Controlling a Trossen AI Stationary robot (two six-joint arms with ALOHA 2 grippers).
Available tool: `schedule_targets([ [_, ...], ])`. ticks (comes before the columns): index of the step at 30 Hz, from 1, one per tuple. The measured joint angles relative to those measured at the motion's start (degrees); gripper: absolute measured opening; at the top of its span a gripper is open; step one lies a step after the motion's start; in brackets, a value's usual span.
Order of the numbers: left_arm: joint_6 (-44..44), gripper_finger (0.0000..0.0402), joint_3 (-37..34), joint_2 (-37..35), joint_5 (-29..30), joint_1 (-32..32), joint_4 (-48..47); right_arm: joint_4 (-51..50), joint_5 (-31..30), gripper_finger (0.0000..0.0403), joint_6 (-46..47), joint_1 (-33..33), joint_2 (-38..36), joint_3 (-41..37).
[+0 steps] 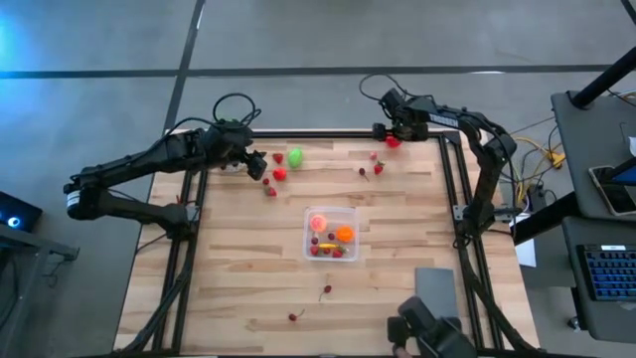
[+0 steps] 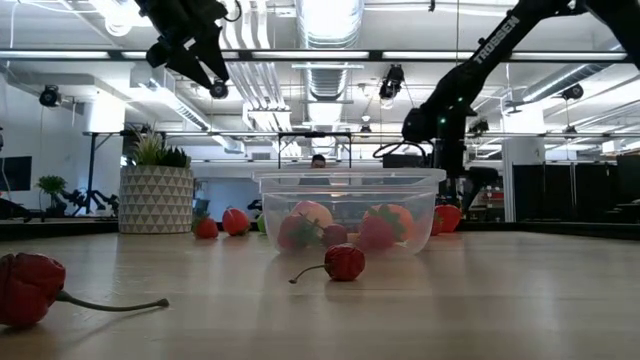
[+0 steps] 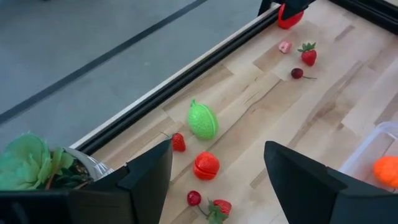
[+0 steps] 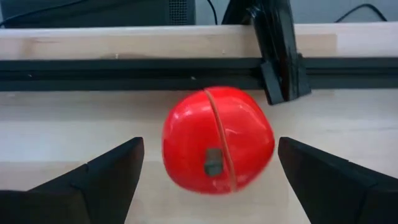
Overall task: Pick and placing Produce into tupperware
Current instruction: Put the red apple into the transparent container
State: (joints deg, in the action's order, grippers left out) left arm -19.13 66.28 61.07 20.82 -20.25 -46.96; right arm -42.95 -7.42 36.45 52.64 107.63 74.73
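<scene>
- Wooden table (image 1: 229, 288), its far edge strewn with loose toy fruit.
- Clear tupperware (image 1: 331, 234), mid-table, holds orange ball (image 1: 344, 234), pink ball (image 1: 319, 223), small strawberries.
- Left gripper (image 3: 217, 177) open, empty, above red ball (image 3: 206, 165).
- Right gripper (image 4: 208, 171) open around red apple (image 4: 217, 139), far right corner.

1. A light wooden table (image 1: 238, 268) with a plank surface and a black metal frame (image 1: 318, 133) around its edges.
2. A potted green plant (image 2: 156, 190) in a white pot with a triangle pattern, at the table's far left; its leaves (image 3: 28, 163) show in the left wrist view.
3. A flat grey rectangular pad (image 1: 434, 289) lying on the table's near right.
4. A grey floor (image 1: 318, 40) crossed by dark lines beyond the table.
5. A keyboard (image 1: 608, 273) on a desk at the far right.
</scene>
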Motion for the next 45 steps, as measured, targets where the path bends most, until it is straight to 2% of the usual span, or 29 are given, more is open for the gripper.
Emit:
schedule_targets([
  [12, 0.0, 0.024, 0.0, 0.0, 0.0, 0.0, 0.0, -1.1, 0.1, 0.0362, -0.2, 0.2, 5.3, 2.6],
  [21, 0.0, 0.024, 0.0, 0.0, 0.0, 0.0, -0.1, -3.3, -0.2, 0.0295, -1.0, 0.3, 5.5, 2.5],
  [25, 0.2, 0.024, 0.0, 0.0, 0.0, 0.0, -0.1, -3.0, -0.8, 0.0278, -1.7, 0.3, 5.4, 2.5],
  [36, 0.0, 0.024, 0.0, 0.0, 0.0, 0.0, -0.1, -3.2, -1.7, 0.0272, -5.4, -0.2, 5.4, 2.5],
  [45, 0.4, 0.024, 0.0, 0.0, 0.0, 0.0, -0.1, -4.7, 0.2, 0.0274, -6.5, -5.9, 1.1, 2.5],
])
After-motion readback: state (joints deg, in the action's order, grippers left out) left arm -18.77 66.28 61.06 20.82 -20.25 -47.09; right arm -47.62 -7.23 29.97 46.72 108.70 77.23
